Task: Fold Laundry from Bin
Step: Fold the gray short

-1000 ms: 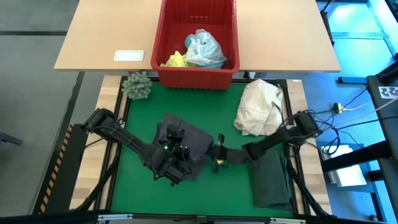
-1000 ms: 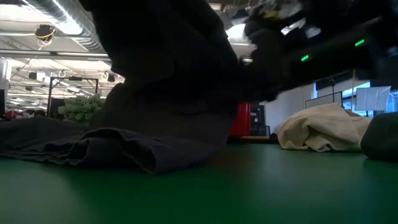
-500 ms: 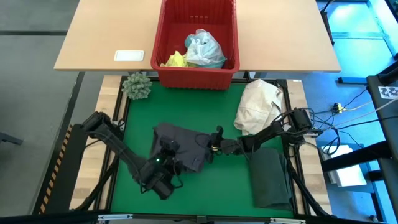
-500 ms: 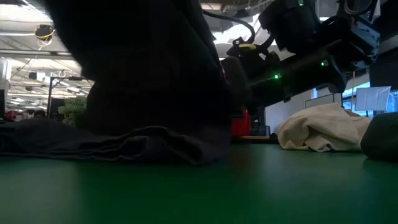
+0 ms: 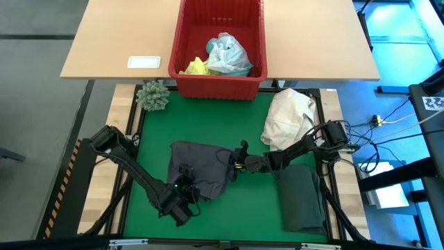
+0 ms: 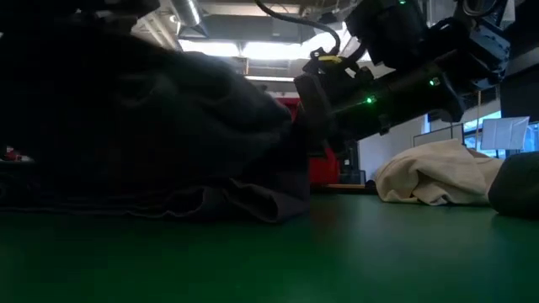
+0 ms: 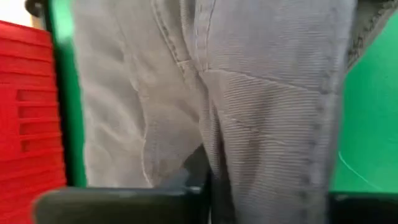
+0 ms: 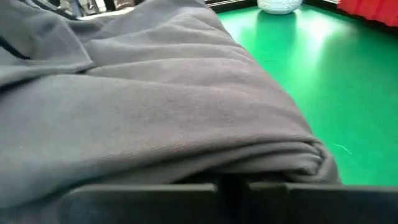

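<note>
Grey laundry (image 5: pixel 198 169), a shirt-sized garment, lay partly folded on the green mat (image 5: pixel 236 125) in the middle of the work area, between the two arms. The right gripper (image 5: pixel 234 163) was at the garment's right edge with its fingers pressed together, pinching a fold of the grey cloth; the right wrist view showed the cloth bunched directly over the meeting fingers. The left gripper (image 5: pixel 182 208) sat at the garment's near left corner, the grey fabric draped across it in the left wrist view; whether its jaws were parted or gripping the cloth could not be told. A dark green-black garment (image 5: pixel 302 198) lay flat on the mat's right side. Behind the mat, the red bin (image 5: pixel 220 85) held light turquoise-blue laundry (image 5: pixel 227 54) and bright yellow laundry (image 5: pixel 195 67).
</note>
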You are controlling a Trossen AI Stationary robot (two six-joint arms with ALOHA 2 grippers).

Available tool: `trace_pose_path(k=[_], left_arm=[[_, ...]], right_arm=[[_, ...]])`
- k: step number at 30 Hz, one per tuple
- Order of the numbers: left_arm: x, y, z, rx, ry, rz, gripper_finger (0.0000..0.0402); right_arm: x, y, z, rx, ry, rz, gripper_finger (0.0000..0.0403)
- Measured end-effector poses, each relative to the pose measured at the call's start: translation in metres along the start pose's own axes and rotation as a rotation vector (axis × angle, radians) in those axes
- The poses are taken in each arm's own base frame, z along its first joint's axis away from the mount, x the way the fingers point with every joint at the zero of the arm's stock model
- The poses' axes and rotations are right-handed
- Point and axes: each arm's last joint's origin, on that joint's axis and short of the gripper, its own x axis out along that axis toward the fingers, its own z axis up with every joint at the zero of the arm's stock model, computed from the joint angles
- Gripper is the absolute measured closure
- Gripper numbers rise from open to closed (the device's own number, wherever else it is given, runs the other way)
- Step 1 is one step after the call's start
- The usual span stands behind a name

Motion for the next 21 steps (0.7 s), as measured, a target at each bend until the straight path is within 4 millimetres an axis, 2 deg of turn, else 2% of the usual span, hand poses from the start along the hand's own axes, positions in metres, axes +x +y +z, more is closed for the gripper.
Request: trace_pose_path(k=[4,9,17,21], left_arm=[[0.003,0.003,-0.002,0.007,0.037,-0.014,0.0280],[0.006,0.010,-0.003,0.021,0.091,-0.016,0.0241],[-0.011,0.025,0.006,0.034,0.148,-0.029,0.0222],[-0.021,0.029,0.015,0.008,0.141,-0.114,0.0222]], right_arm=[[0.002,0.005,0.008,-0.052,0.063,0.033,0.0402],[0.001,0.010,0.019,-0.132,0.254,0.042,0.0402],[-0.006,0.017,0.036,-0.171,0.454,0.122,0.0402],[-0.012,0.019,0.044,-0.158,0.513,0.211,0.0402]])
